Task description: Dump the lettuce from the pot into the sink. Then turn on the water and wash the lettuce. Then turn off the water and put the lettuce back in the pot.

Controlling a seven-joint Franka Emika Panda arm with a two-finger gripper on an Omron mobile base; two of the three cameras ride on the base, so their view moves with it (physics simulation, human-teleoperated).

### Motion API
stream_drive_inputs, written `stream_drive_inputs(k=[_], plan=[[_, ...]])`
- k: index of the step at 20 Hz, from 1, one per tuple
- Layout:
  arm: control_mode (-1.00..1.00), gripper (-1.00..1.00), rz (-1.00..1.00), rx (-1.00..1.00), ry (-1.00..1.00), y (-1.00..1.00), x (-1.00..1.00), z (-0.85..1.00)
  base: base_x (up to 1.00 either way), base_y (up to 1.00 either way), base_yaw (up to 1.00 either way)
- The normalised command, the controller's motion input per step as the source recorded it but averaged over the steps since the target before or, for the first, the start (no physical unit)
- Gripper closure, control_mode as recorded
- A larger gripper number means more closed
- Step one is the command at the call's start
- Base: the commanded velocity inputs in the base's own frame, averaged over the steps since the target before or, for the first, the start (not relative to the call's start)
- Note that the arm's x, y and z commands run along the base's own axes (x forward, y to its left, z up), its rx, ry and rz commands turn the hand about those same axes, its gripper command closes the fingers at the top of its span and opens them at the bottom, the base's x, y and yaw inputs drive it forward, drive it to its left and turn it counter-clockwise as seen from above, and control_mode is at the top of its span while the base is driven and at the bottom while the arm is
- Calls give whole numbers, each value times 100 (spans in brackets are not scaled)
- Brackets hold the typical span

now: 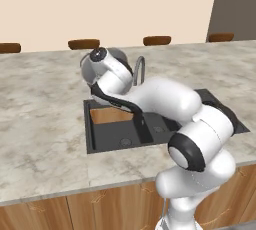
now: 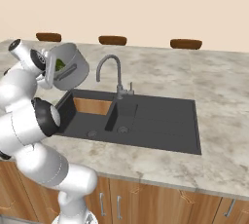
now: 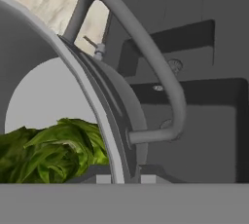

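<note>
I have the pot [image 2: 71, 67] lifted off the counter [image 2: 214, 91] and tipped over on its side, its mouth turned toward the arm, hanging above the back left corner of the sink [image 2: 160, 121]. From the right base camera I can see the lettuce [image 2: 60, 65] as a small green patch just inside the mouth; it is in the pot, not in either basin. The hand camera shows the same thing up close: the lettuce [image 3: 53, 152] lies against the lower part of the pot's inner wall [image 3: 29, 47], near the rim.

The gripper [image 3: 125, 178] is closed on the pot's rim, with one finger tip on each side of the thin metal edge. In the base views the hand is in sight beside or in front of the pot, but I take the grip from the hand camera; I cannot say exactly where along the rim it bites.

The faucet [image 2: 111, 72] stands upright behind the divider between the two basins, to the right of the pot and apart from it. In the left base camera the pot [image 1: 112, 54] sits behind the arm's wrist, next to the faucet [image 1: 139, 69]. The left basin shows its brown inner panel [image 2: 92, 106], and the drains [image 2: 123, 130] lie bare.
</note>
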Motion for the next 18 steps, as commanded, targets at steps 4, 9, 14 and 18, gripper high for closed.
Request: stream_drive_inputs(k=[4, 9, 14, 18], plan=[[-100, 100, -18, -1, 0, -29, 25, 61, 0, 0, 0], [-100, 100, -16, -11, -5, -32, 9, 27, 0, 0, 0], [-100, 100, -12, -14, -13, -30, 0, 17, 0, 0, 0], [-100, 100, -9, -6, -6, -24, 11, 17, 0, 0, 0]])
